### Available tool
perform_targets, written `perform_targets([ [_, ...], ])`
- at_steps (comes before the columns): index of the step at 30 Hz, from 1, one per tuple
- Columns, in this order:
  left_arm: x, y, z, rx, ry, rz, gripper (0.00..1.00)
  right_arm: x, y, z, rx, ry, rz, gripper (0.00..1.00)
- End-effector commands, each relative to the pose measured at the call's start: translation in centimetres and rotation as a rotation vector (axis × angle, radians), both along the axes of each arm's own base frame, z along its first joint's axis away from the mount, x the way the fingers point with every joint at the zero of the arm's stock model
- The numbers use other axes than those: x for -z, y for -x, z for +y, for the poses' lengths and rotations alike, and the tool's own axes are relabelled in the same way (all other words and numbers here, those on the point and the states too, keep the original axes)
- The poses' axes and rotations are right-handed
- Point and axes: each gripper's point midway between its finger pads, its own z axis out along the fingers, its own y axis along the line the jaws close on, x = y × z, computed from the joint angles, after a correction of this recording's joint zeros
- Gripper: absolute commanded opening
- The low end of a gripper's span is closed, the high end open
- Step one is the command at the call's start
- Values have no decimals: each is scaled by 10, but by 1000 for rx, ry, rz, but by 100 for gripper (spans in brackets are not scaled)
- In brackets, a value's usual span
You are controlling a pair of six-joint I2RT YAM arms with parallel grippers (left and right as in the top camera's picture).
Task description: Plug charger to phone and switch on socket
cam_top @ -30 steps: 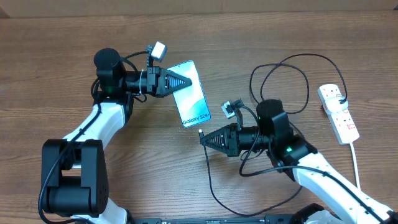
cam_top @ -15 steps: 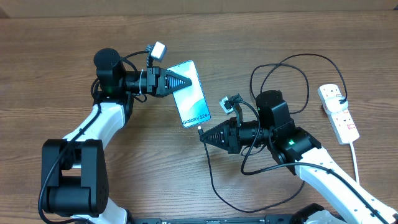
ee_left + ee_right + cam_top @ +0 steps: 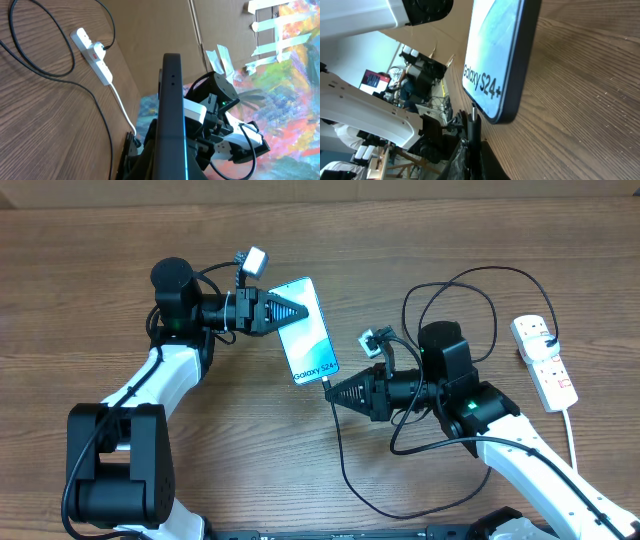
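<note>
**Step in hand: mating the connector to the phone port**

My left claw [image 3: 303, 311] is clenched on the upper end of the slim, dark-edged phone [image 3: 310, 335] with its light blue screen. My right claw [image 3: 328, 390] is clenched on the long thin black charger [image 3: 340, 455] near its small black connector tip [image 3: 474, 113]. The tip sits just short of the phone's lower edge, apparently unseated. Next: line the tip up with the port and push straight in. The white elongated socket [image 3: 543, 360] lies well apart on the wooden surface [image 3: 250, 440], so switching comes after.
</note>
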Motion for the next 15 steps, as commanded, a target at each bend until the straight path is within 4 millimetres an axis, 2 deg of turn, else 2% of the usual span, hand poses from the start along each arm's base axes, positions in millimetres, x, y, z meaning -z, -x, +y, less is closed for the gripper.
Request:
perform_targets([
  [1,-6,-1,1,16,3,-44,4,-13,-2,1,-23,-28,-30,4],
  [11,-6,-1,1,16,3,-44,4,2,2,5,-72,-39,64,4],
  [15,-6,-1,1,16,3,-44,4,-1,3,8,-98,-64,57,4],
])
